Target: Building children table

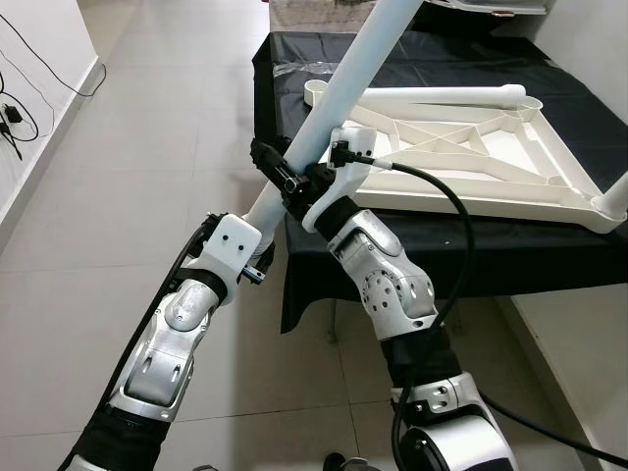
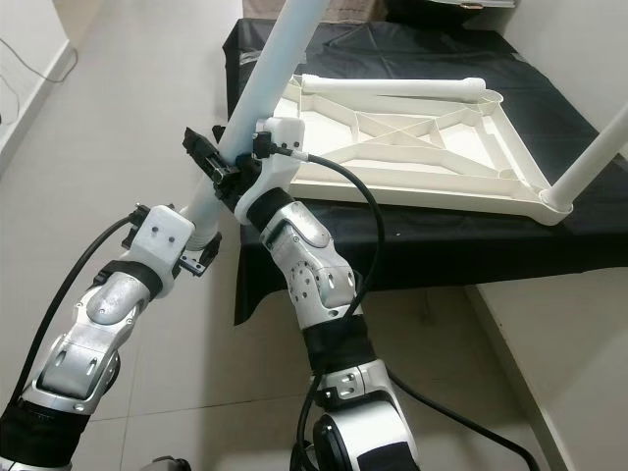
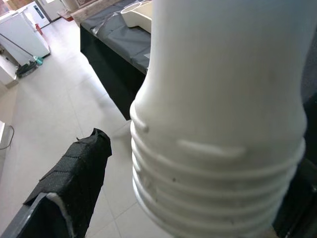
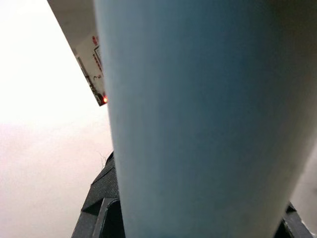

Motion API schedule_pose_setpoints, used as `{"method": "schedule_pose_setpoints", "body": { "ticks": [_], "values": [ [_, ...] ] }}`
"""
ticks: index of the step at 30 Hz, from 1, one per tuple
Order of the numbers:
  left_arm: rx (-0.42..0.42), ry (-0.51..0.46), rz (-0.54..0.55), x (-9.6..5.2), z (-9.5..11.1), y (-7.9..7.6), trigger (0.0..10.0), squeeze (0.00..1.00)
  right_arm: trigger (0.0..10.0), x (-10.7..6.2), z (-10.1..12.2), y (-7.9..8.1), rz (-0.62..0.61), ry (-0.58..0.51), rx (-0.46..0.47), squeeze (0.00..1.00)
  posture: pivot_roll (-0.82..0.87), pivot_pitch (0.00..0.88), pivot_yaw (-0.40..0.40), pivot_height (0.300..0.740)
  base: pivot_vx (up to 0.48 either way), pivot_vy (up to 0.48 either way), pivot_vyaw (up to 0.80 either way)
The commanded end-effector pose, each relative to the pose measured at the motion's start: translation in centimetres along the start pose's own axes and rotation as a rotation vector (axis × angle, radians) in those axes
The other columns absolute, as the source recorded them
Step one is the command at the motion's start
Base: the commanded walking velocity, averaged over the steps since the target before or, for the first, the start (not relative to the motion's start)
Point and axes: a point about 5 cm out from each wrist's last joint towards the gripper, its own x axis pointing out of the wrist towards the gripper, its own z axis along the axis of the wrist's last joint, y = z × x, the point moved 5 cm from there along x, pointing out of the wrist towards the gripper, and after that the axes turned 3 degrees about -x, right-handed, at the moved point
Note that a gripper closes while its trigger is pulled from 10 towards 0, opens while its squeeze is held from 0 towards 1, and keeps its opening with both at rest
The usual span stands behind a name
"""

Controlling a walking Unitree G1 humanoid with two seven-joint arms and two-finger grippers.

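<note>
nearest us, the left hand point(image 1: 257, 257) is open around the threaded lower end of a long pale blue-white plastic table leg point(image 1: 348, 83), which slants up and away. just above it, the right hand point(image 1: 287, 179) is clenched round the same leg, black fingers point(image 4: 99, 208) hugging the tube. further back, the upturned white plastic tabletop with ribbed underside point(image 1: 471, 157) lies on the black-draped table point(image 1: 461, 260), a second white leg point(image 1: 432, 95) lying along its far edge.

Home room: tiled floor point(image 1: 177, 118), black-draped table point(image 1: 451, 59).
</note>
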Motion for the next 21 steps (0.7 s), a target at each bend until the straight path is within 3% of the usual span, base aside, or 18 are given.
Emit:
{"method": "schedule_pose_setpoints", "body": {
  "ticks": [1, 6, 7, 12, 21],
  "values": [
    [-0.003, 0.0, -0.003, 0.1, -0.2, -0.1, 10.0, 0.0, 10.0, -0.4, -1.0, 0.4, 0.004, 0.022, 0.032, 0.0, 0.07, 0.157, -0.052, 0.74, 0.0, 0.0, 0.0],
    [-0.016, -0.007, -0.029, 0.2, -0.1, -0.8, 10.0, 0.0, 10.0, -0.4, -1.0, 0.7, 0.012, 0.02, 0.035, 0.0, 0.07, 0.157, -0.052, 0.74, 0.0, 0.0, 0.0],
    [-0.028, -0.016, -0.063, 0.3, 0.1, -1.7, 10.0, 0.0, 10.0, -0.4, -1.2, 1.0, 0.018, 0.022, 0.039, 0.0, 0.07, 0.157, -0.052, 0.74, 0.0, 0.0, 0.0],
    [-0.046, -0.031, -0.094, 0.5, 0.5, -2.7, 10.0, 0.0, 10.0, -0.4, -1.6, 1.3, 0.023, 0.032, 0.041, 0.0, 0.07, 0.157, -0.052, 0.74, 0.0, 0.0, 0.0],
    [-0.048, -0.022, -0.095, 0.7, 0.4, -2.9, 9.7, 0.0, 10.0, -0.5, -1.6, 1.3, 0.022, 0.036, 0.037, 0.0, 0.06, 0.161, -0.052, 0.74, 0.0, 0.0, 0.0]
  ]
}}
